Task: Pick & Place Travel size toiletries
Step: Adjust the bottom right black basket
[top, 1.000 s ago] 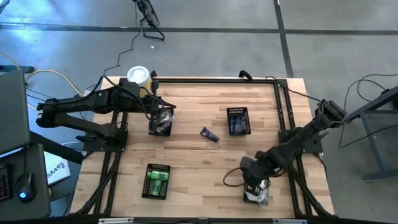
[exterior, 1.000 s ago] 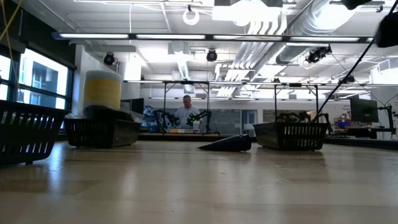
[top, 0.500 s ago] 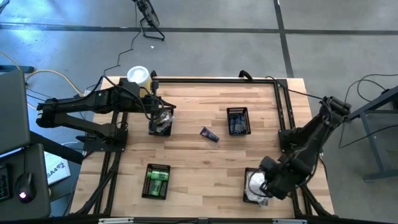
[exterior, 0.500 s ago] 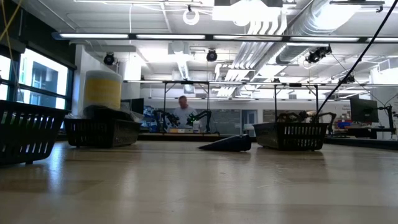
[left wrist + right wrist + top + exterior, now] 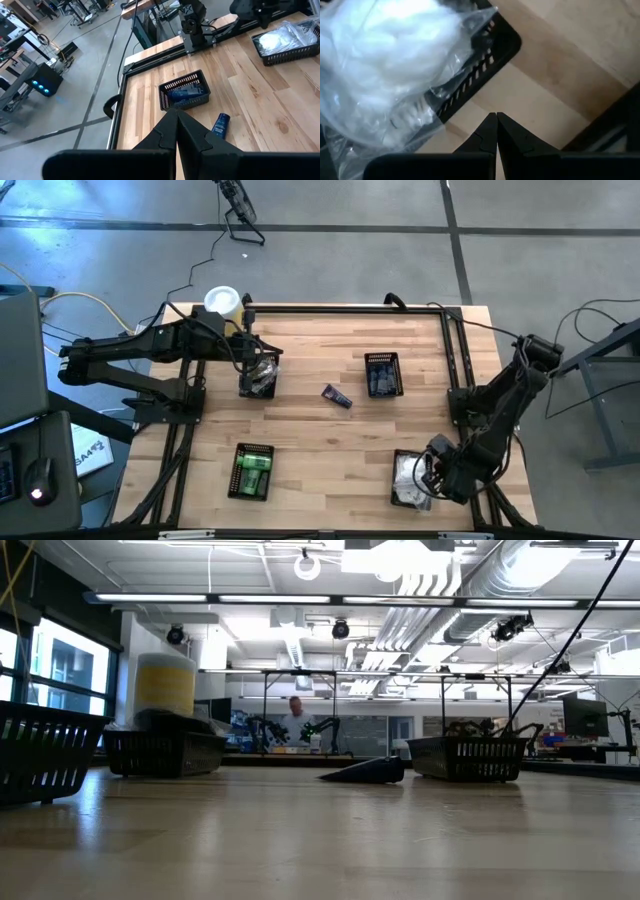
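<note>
Right gripper (image 5: 496, 117) closed and empty, beside the basket (image 5: 409, 479) of white packets (image 5: 385, 55) at the worktop's (image 5: 320, 425) 5 o'clock. Left gripper (image 5: 175, 114) closed and empty, over the 10 o'clock basket (image 5: 258, 376). A dark blue tube (image 5: 337, 396) lies loose at centre.

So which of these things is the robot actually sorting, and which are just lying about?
Part of the job:
- dark blue tube loose on the table
- blue tubes in a basket
- green bottles in a basket
- white packets in a basket
- clear packets in a basket

Just lying about:
- yellow canister
- table
</note>
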